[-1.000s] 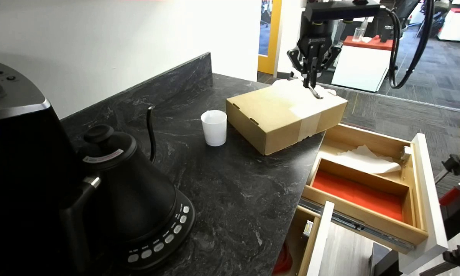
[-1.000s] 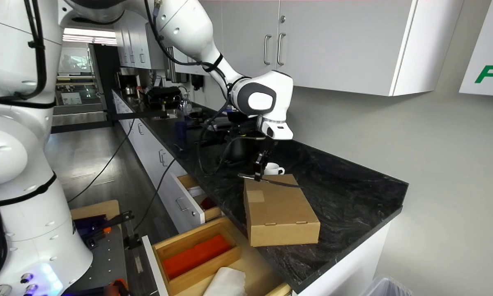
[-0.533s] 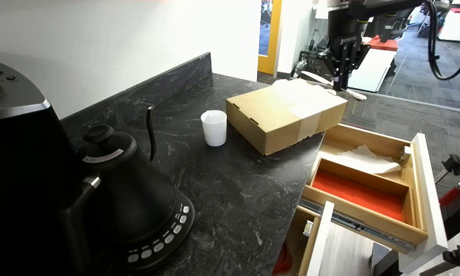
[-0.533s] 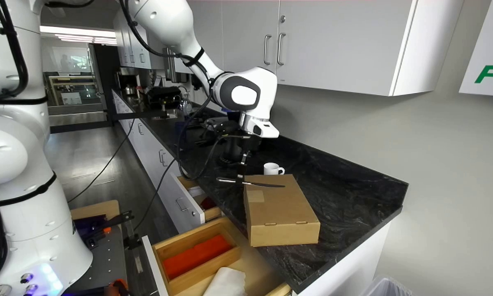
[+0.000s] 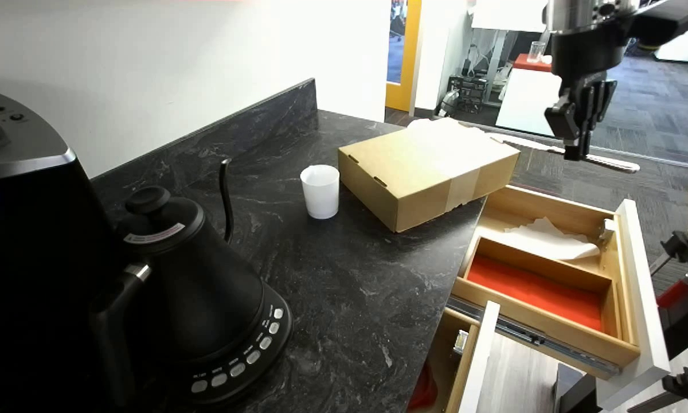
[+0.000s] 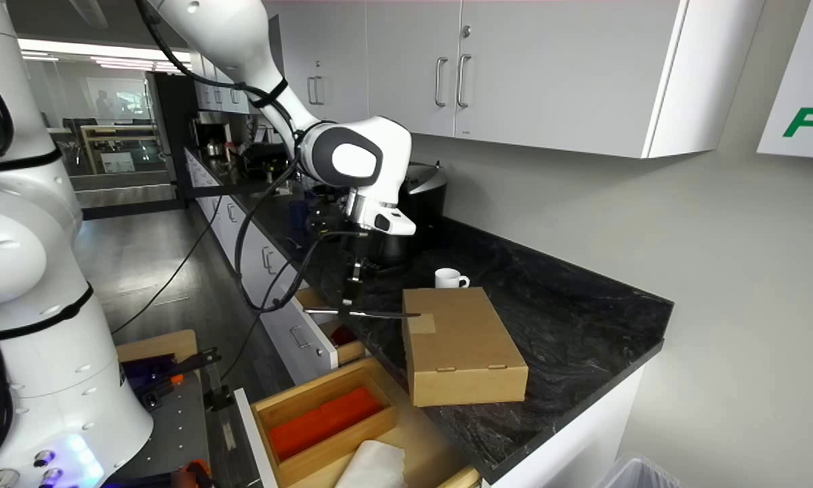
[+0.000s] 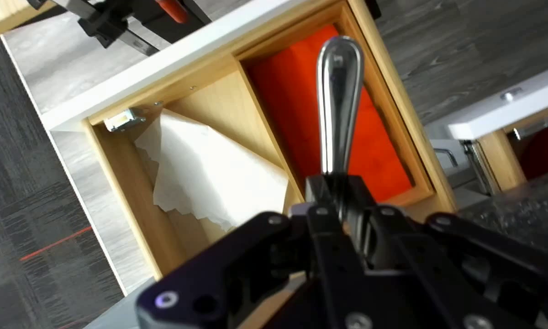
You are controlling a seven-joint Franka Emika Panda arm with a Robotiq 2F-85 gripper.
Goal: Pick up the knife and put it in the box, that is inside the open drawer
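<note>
Wrist view: clamped on the knife (image 7: 340,103), my gripper (image 7: 336,183) now swings toward the red-floored box (image 7: 285,91); lowering seems next.

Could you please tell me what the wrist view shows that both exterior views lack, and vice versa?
Only the wrist view shows the gripper's screws up close. Only both exterior views show a round white cup. All share the slim silver metal knife in the black gripper and the open light-wood drawer holding white paper.
</note>
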